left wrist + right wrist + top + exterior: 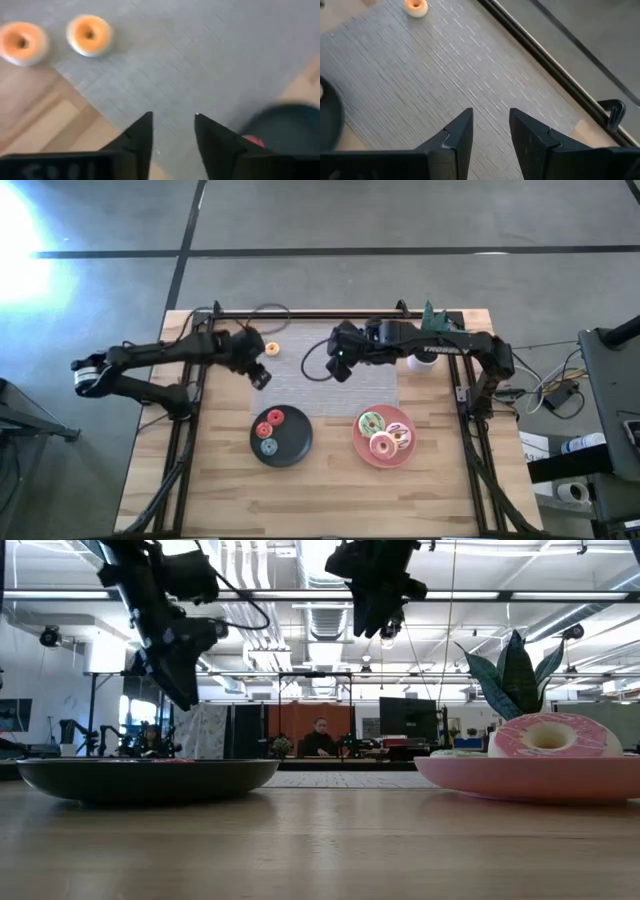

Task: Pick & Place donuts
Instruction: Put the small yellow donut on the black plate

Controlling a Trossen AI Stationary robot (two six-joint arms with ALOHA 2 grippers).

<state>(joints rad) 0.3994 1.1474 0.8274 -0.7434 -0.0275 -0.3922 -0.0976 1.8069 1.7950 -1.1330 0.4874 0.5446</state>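
Observation:
Two small orange donuts (90, 34) (22, 42) lie at the grey mat's (200, 60) far left corner, one on the mat and one on the wood beside it. The high view shows them as one orange spot (272, 348). My left gripper (172, 130) (262, 378) hangs open above the mat, between those donuts and the black plate (281, 438), which carries three tiny donuts, red (276, 417), orange-red (264, 430) and blue (267, 447). My right gripper (490, 125) (338, 370) hovers open over the mat's middle. Three larger donuts (383, 445) lie on the pink plate (362, 448).
A black frame rail (545, 60) runs along the table's far edge behind the mat. A green plant and a white cup (428, 330) stand at the far right. Bare wood (330, 500) stretches along the near edge in front of both plates.

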